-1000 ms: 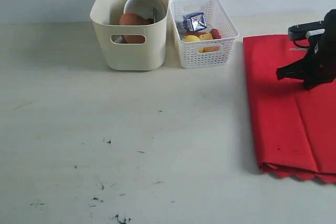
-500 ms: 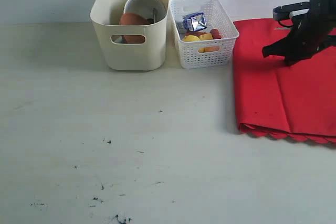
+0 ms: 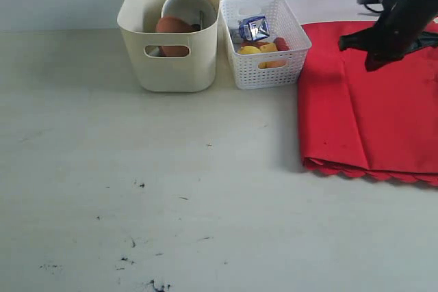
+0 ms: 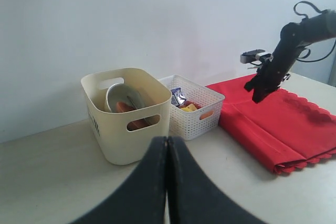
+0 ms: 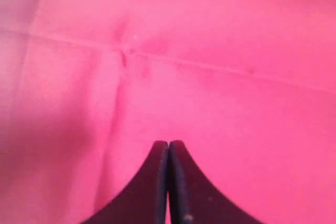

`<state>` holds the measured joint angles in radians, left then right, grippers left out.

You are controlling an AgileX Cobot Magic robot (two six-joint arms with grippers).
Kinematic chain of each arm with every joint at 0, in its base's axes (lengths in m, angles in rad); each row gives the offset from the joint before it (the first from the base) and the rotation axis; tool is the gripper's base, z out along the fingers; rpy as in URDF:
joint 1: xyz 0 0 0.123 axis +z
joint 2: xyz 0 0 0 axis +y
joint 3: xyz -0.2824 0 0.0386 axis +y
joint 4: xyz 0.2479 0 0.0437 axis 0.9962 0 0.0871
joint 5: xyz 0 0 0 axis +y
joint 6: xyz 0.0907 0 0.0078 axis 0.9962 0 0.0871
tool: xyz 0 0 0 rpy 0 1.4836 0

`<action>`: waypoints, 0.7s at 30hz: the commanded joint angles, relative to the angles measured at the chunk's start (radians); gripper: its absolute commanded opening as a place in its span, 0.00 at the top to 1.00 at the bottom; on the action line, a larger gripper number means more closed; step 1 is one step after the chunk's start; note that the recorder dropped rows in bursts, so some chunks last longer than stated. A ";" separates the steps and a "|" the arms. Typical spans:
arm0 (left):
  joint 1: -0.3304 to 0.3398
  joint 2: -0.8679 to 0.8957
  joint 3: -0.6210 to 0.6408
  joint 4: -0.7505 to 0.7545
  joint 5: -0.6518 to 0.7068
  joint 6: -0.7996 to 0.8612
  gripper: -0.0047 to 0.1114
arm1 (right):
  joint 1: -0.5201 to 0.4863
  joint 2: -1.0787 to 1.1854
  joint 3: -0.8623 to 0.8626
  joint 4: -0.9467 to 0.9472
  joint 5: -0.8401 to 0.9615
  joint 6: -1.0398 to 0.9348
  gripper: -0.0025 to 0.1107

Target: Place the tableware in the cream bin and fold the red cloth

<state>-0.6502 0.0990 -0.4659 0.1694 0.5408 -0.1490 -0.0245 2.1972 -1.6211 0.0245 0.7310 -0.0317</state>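
Note:
The cream bin (image 3: 171, 66) (image 4: 121, 140) stands at the back of the table. It holds the white bowl (image 3: 185, 6) (image 4: 116, 97) on edge and the brown wooden plate (image 3: 172, 27); a dark utensil handle also shows. The red cloth (image 3: 369, 114) (image 4: 278, 124) (image 5: 210, 51) lies folded at the right, its scalloped edge toward the front. My right gripper (image 3: 374, 63) (image 5: 168, 142) is shut just above the cloth's far part, nothing visible between its fingers. My left gripper (image 4: 167, 139) is shut and empty, facing the bin from a distance, outside the exterior view.
A white lattice basket (image 3: 274, 70) (image 4: 194, 124) beside the bin holds a milk carton (image 3: 254, 28), a lemon (image 3: 250, 50) and other food. The cloth's left edge lies close to the basket. Dark specks mark the table's front left.
The right gripper has travelled toward the back of the table, and the red cloth has slid with it, back and to the left, nearer the basket. The left gripper's view gives no earlier frame.

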 commanded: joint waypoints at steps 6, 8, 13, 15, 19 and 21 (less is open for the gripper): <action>0.003 -0.007 0.002 0.004 -0.012 -0.009 0.96 | -0.080 -0.013 0.027 -0.138 0.041 0.122 0.98; 0.003 -0.007 0.002 0.004 -0.012 -0.009 0.96 | -0.089 0.008 0.029 -0.132 0.036 0.122 0.98; 0.003 -0.007 0.002 0.004 -0.012 -0.009 0.96 | -0.091 0.058 0.029 -0.133 0.000 0.122 0.98; 0.003 -0.007 0.002 0.004 -0.012 -0.009 0.96 | -0.091 0.076 0.029 -0.133 -0.030 0.122 0.98; 0.003 -0.007 0.002 0.004 -0.012 -0.009 0.96 | -0.091 0.099 0.029 -0.133 -0.106 0.138 0.98; 0.003 -0.007 0.002 0.004 -0.012 -0.009 0.96 | -0.091 0.109 0.024 -0.133 -0.130 0.150 0.98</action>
<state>-0.6502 0.0990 -0.4659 0.1694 0.5408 -0.1490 -0.1130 2.2736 -1.5964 -0.1036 0.6535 0.1013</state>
